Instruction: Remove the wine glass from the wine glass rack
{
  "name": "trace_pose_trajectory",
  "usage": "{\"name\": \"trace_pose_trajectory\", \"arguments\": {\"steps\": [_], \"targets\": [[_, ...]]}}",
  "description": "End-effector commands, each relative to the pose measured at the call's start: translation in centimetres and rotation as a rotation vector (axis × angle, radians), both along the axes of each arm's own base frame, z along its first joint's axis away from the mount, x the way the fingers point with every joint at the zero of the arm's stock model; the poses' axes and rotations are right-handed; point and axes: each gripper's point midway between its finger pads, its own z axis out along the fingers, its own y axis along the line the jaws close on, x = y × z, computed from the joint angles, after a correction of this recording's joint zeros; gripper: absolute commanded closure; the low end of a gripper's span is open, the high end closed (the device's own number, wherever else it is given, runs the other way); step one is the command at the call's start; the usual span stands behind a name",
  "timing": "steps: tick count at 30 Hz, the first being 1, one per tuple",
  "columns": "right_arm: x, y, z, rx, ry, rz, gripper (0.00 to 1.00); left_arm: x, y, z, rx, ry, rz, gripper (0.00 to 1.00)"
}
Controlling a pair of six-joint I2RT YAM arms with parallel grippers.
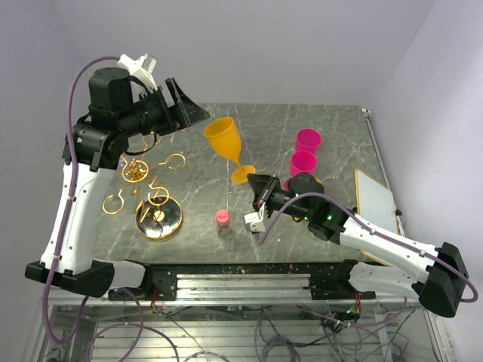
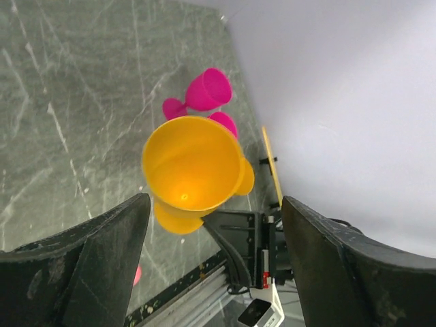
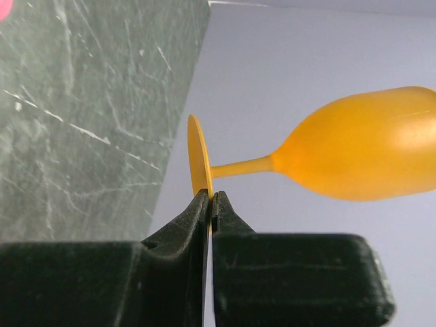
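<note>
An orange wine glass (image 1: 226, 141) is held in the air over the table's middle, bowl tilted up and to the left. My right gripper (image 1: 255, 183) is shut on the rim of its round foot (image 3: 199, 167); the stem and bowl (image 3: 361, 146) stick out to the right in the right wrist view. The gold wire rack (image 1: 147, 188) with curled arms stands on its shiny round base at the left, apart from the glass. My left gripper (image 1: 185, 104) is open and empty, raised above the rack, pointing at the glass's open bowl (image 2: 191, 162).
Two pink cups (image 1: 306, 151) stand at the back right; they also show in the left wrist view (image 2: 204, 92). A small pink-capped bottle (image 1: 223, 220) stands near the front middle. A flat board with a yellow edge (image 1: 375, 200) lies at the right edge.
</note>
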Motion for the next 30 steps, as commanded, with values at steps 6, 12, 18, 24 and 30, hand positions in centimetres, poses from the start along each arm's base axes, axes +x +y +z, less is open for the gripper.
{"name": "trace_pose_trajectory", "arguments": {"steps": [6,12,18,24,30], "targets": [[0.3,-0.6,5.1,0.098,-0.308,-0.087,1.0,-0.7,0.0,-5.2,0.149,0.173,0.015,0.23],[-0.4,-0.5,5.8,0.12,-0.362,-0.093,1.0,-0.9,-2.3,-5.9,0.107,0.204,-0.056,0.32],[-0.1,-0.8,5.3,0.083,-0.368,-0.138,1.0,-1.1,-3.4,-6.5,0.125,0.22,-0.063,0.64],[0.1,-1.8,4.9,0.174,-0.311,-0.217,0.68,-0.6,-5.0,-6.0,0.066,0.199,-0.062,0.93],[-0.8,-3.0,6.2,0.37,0.07,-0.263,0.0,2.1,-3.5,-7.1,0.185,0.17,0.116,0.93]]}}
